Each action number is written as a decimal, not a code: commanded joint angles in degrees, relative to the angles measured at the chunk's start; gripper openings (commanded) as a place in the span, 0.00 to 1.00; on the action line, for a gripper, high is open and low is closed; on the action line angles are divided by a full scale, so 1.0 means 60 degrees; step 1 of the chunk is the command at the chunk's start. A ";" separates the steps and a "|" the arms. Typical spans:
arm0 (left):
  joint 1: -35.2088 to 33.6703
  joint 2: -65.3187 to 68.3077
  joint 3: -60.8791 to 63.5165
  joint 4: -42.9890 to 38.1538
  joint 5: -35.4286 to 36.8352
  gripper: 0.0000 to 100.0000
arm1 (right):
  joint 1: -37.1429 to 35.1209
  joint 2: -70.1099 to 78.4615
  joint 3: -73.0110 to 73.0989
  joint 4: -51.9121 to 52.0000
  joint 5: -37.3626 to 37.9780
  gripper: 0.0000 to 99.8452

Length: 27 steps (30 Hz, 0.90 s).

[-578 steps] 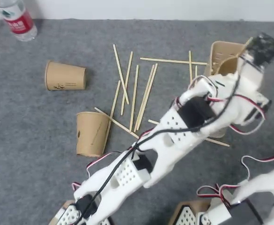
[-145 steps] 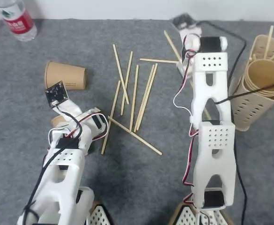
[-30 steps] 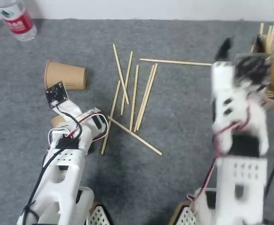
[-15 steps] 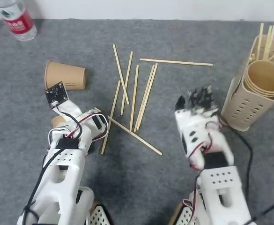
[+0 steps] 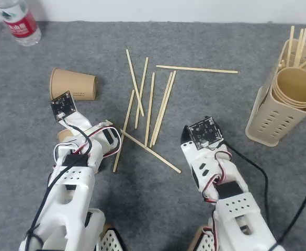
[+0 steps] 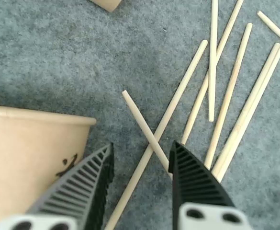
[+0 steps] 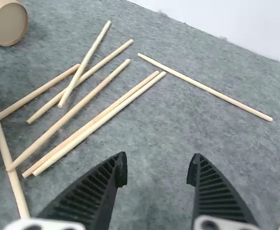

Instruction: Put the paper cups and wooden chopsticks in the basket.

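Wooden chopsticks (image 7: 99,122) are lying just ahead of the right gripper (image 7: 157,163), whose jaws are gaping empty; it should be lowering squarely across the paired sticks, pinching mid-length; the left gripper (image 6: 142,148) is likewise hanging released, a paper cup (image 6: 29,153) beside one jaw; the basket (image 5: 270,117) is standing well apart; the cup's dark mark is proving unreadable.

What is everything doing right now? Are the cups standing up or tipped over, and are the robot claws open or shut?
basket: upright, holding stacked cups and standing chopsticks.
far cup: tipped on its side on the carpet.
near cup: tipped on its side, beside the left gripper.
loose chopsticks: lying flat, scattered, some crossing.
left gripper: open, holding nothing.
right gripper: open, holding nothing.
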 commanded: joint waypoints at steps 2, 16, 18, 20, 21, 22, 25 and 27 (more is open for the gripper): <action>0.0088 -0.0073 -0.0300 0.0308 0.0073 0.18 | 0.0081 -0.0183 -0.0044 -0.0198 0.0190 0.21; -0.2110 -0.0044 -0.7304 0.5919 -0.0073 0.18 | 0.0403 -0.0168 0.0161 -0.0681 0.0205 0.21; -0.2667 0.0015 -0.8403 0.6344 -0.0513 0.18 | 0.0403 -0.0168 0.0161 -0.0681 0.0205 0.21; -0.3253 0.0015 -0.9341 0.6608 -0.0908 0.18 | 0.0403 -0.0168 0.0161 -0.0681 0.0205 0.21; -0.3516 0.0015 -0.9780 0.6696 -0.1099 0.18 | 0.0403 -0.0168 0.0161 -0.0681 0.0205 0.21; -0.3795 0.0015 -1.0190 0.6799 -0.1363 0.18 | 0.0403 -0.0168 0.0161 -0.0681 0.0205 0.21; -0.4454 0.0029 -1.1128 0.7092 -0.2374 0.19 | 0.0403 -0.0168 0.0161 -0.0681 0.0220 0.21; -0.4791 0.0029 -1.1495 0.7106 -0.3326 0.19 | 0.0403 -0.0168 0.0161 -0.0681 0.0220 0.21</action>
